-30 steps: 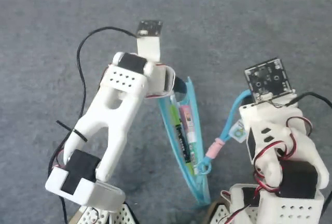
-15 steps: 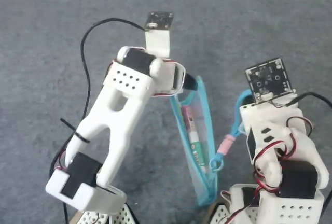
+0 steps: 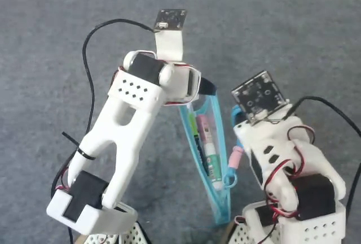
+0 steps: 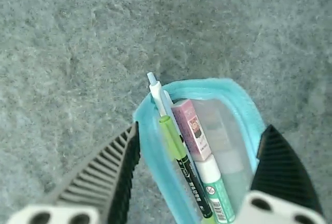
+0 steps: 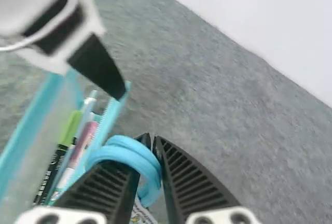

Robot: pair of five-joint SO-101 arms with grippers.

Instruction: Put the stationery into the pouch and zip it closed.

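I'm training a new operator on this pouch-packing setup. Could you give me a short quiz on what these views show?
1. True or false: the pouch is already zipped closed.
2. What are the right gripper's jaws shut on? A) scissors B) the blue strap C) nothing
3. What colour is the upper body of the pen lying beside the pink-labelled stick in the pouch?

Key: 1 false, its mouth gapes open; 2 B; 3 green.
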